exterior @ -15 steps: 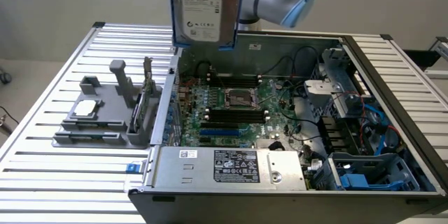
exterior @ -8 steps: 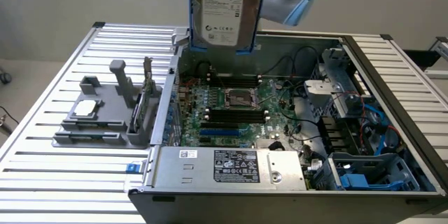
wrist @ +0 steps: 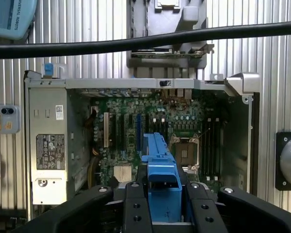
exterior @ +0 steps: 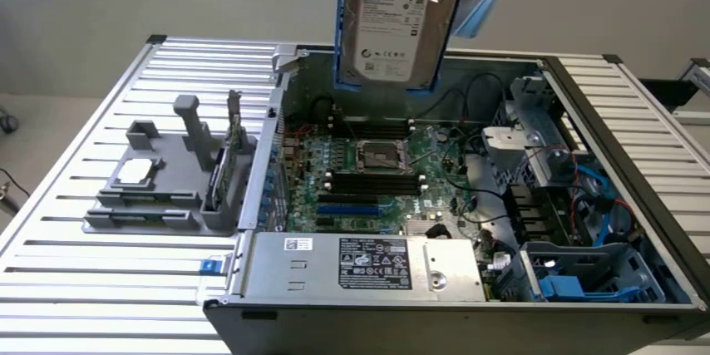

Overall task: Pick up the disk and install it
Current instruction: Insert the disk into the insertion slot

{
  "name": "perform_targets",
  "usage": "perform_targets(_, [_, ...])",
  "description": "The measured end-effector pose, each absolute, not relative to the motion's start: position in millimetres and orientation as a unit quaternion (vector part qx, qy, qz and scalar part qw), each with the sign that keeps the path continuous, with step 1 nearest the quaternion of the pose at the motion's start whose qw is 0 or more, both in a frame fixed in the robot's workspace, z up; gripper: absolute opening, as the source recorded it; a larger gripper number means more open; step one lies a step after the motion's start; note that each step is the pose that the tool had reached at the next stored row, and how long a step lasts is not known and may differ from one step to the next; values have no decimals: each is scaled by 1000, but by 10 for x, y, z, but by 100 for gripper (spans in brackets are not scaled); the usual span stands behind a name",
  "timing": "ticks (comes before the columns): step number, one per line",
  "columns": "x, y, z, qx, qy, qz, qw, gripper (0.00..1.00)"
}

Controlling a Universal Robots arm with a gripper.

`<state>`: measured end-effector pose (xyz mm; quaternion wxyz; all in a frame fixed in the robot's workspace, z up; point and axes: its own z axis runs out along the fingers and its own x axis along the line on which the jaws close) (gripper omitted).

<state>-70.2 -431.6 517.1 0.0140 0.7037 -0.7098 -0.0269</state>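
Arm pose: the arm reaches down from above. The gripper (wrist: pixel 162 196) is clamped on the disk (exterior: pixel 391 27), which is lifted clear above the open computer case (exterior: pixel 269 155) and touches nothing below.

The disk hangs upright on edge over the far part of the motherboard (exterior: pixel 367 172).

Exterior view:
- The disk's silver face and white label are turned to the camera, with the blue carrier framing its sides.
- The case lies on a slatted metal table (exterior: pixel 66 288).
- A grey power-supply box (exterior: pixel 332 268) sits along the near wall, and a blue bay (exterior: pixel 577 288) is in the near corner at the exterior view's right.
- A grey stand (exterior: pixel 166 189) carrying a small square chip (exterior: pixel 135 172) sits on the table at the exterior view's left.

Wrist view:
- The camera looks straight down into the case.
- The disk is seen edge-on, as a blue carrier strip.
- Black fingers (wrist: pixel 136 206) press on both sides of the strip.
- The processor socket (wrist: pixel 184 153) shows just beside the carrier.
- A black cable (wrist: pixel 111 44) crosses the frame.
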Motion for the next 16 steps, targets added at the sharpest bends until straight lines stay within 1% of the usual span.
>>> perform_targets(5, [-538, -4393, 5171, 704, -710, -25, 13, 33])
perform_targets(10, [-438, -4454, 5171, 704, -710, -17, 4, 33])
perform_targets(16, [-243, -4569, 5171, 704, -710, -17, 4, 33])
